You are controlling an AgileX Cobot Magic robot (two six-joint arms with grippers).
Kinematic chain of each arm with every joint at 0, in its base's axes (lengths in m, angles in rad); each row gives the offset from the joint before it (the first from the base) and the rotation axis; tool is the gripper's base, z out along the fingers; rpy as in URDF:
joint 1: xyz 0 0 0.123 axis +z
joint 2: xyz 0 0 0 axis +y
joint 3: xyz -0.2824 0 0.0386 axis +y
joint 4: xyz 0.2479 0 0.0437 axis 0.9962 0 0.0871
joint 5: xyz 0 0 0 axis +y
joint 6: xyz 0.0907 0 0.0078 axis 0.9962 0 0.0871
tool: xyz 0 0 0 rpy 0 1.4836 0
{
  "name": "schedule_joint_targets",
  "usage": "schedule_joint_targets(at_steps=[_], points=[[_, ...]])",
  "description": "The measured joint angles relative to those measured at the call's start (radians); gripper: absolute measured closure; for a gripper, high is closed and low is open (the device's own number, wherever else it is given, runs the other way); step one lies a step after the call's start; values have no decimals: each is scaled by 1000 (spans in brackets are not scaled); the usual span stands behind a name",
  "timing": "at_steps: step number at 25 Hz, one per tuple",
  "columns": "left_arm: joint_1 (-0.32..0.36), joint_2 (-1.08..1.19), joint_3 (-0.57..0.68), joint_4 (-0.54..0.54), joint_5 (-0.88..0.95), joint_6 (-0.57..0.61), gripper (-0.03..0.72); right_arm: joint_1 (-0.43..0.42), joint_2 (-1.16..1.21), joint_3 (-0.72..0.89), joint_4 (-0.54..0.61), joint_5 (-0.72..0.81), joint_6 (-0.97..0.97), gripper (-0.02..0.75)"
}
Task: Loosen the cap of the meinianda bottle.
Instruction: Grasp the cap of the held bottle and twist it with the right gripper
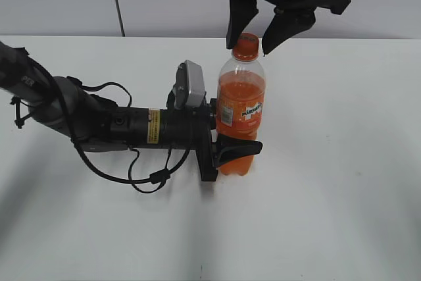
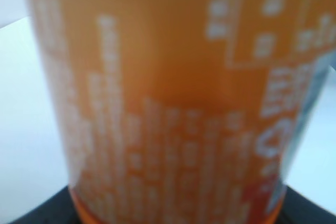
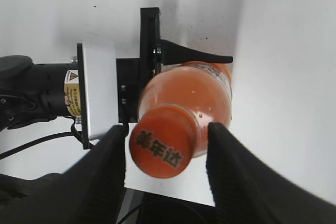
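Observation:
The meinianda bottle [image 1: 241, 106] stands upright on the white table, with orange drink and an orange label. Its orange cap [image 1: 247, 45] has dark print on top and shows in the right wrist view [image 3: 161, 148]. My left gripper [image 1: 235, 149] is shut on the bottle's lower body from the left. The left wrist view is filled by the blurred label [image 2: 173, 103]. My right gripper [image 1: 253, 43] is open and hangs from above, one finger on each side of the cap, not touching it [image 3: 167, 145].
The left arm [image 1: 99, 123] lies low across the table's left half with a looping black cable [image 1: 141, 179]. The white tabletop [image 1: 342, 162] extends to the right and front. A grey wall stands behind.

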Motion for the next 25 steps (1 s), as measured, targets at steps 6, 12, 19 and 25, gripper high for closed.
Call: schedule_joint_targets(at_steps=[6, 12, 19, 25], points=[[0, 0, 0, 0, 0, 0, 293, 1, 0, 0, -3, 0, -10, 363], [0, 0, 0, 0, 0, 1, 293, 26, 0, 0, -23, 0, -23, 363], [0, 0, 0, -1, 1, 1, 293, 26, 0, 0, -48, 0, -25, 363], [0, 0, 0, -1, 3, 0, 293, 26, 2, 0, -61, 0, -25, 363]])
